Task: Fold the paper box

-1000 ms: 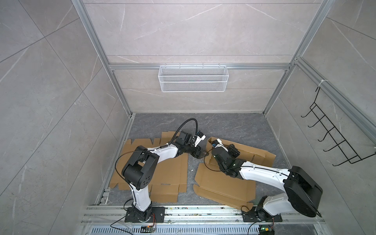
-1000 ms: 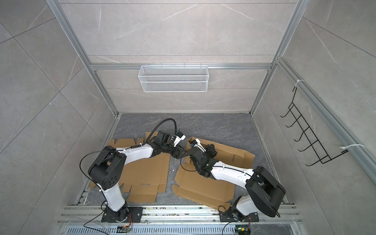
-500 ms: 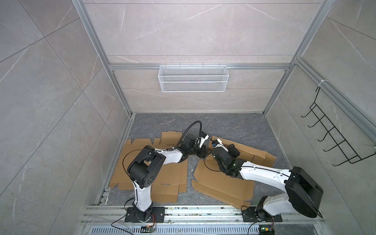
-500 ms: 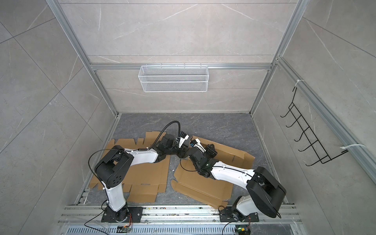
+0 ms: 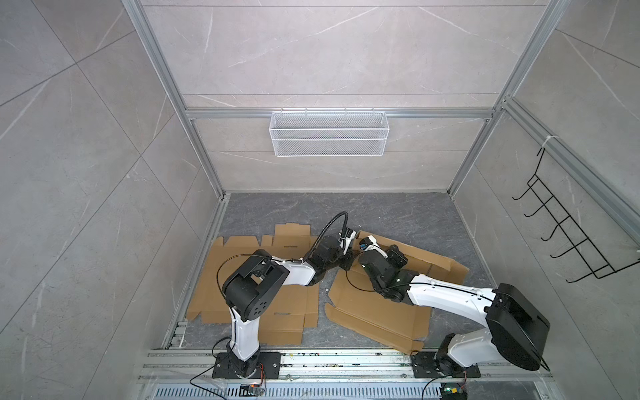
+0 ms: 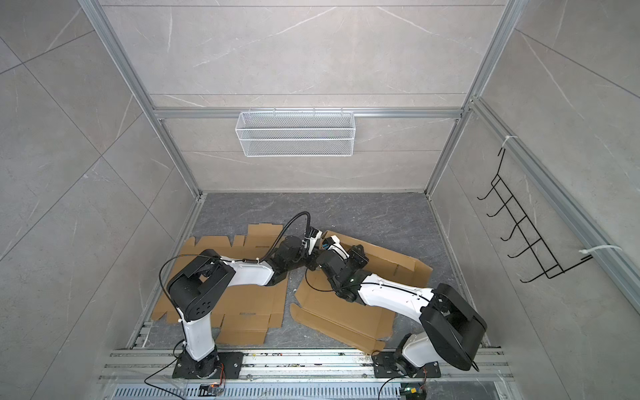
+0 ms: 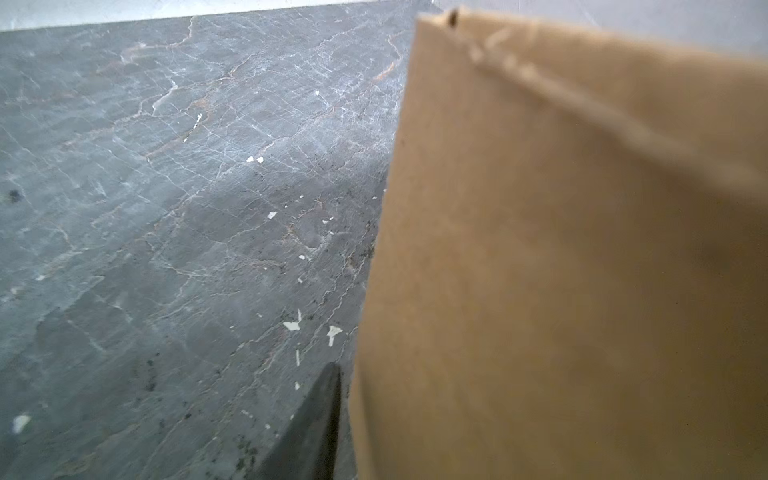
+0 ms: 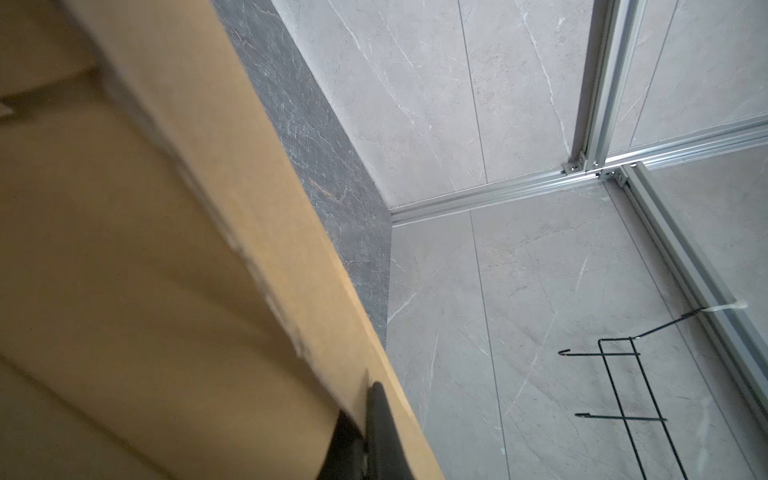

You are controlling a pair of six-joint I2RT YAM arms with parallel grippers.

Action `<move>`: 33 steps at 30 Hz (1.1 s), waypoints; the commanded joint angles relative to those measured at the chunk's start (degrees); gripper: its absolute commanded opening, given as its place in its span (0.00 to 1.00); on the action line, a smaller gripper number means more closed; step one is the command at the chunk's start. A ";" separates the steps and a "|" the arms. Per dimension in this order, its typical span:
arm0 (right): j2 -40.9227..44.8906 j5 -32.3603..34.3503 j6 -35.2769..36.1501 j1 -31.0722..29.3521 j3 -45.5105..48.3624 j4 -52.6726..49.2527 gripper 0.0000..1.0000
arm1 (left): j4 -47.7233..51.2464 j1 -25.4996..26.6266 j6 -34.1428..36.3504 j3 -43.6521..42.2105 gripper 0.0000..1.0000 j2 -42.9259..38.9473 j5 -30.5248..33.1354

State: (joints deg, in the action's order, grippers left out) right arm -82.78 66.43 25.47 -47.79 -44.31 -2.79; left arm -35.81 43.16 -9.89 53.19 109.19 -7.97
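My right gripper point(image 8: 363, 415) is clenched on the lifted corner of the cardboard sheet point(image 5: 374, 311), which otherwise lies on the floor point(image 5: 381, 214), right of centre. The left gripper point(image 5: 346, 264) is at that same corner. I see only one finger point(image 7: 318, 419), so I can't tell whether it grips.

Pale grey tiled walls point(image 5: 329, 52), dark veined stone floor point(image 5: 381, 211), white mesh basket point(image 5: 329, 133), black hook rack point(image 5: 568, 239)

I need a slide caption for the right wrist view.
Right gripper shut on the edge of a cardboard sheet; wire rack on the wall behind.
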 commanded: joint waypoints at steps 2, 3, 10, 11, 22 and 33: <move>-0.63 -0.42 -2.25 -0.51 -1.83 -1.08 0.00 | -4.87 -0.62 -0.83 -0.23 0.23 1.12 2.81; -0.55 -0.51 -2.35 -0.53 -1.90 -1.03 0.00 | -5.03 -0.57 -0.83 -0.30 0.21 1.12 3.09; -0.67 -1.28 -2.62 -0.40 -2.53 -1.07 0.01 | -4.78 -0.53 -0.96 -1.00 0.09 0.85 8.10; -0.79 -1.35 -2.62 -0.44 -2.57 -0.99 0.01 | -4.29 -0.53 -1.25 -0.90 0.09 0.81 9.33; -1.59 -3.25 -4.33 -0.43 -3.97 -2.35 0.01 | 0.27 2.36 -0.87 1.14 0.08 2.23 22.84; 5.59 -24.28 -13.17 2.24 -6.95 -12.67 0.47 | -10.96 2.46 -0.70 -4.22 0.04 1.56 16.94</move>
State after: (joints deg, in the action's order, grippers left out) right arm -80.03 51.48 16.99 -46.22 -49.10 -10.24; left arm -43.00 46.00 -10.50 50.33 110.08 9.69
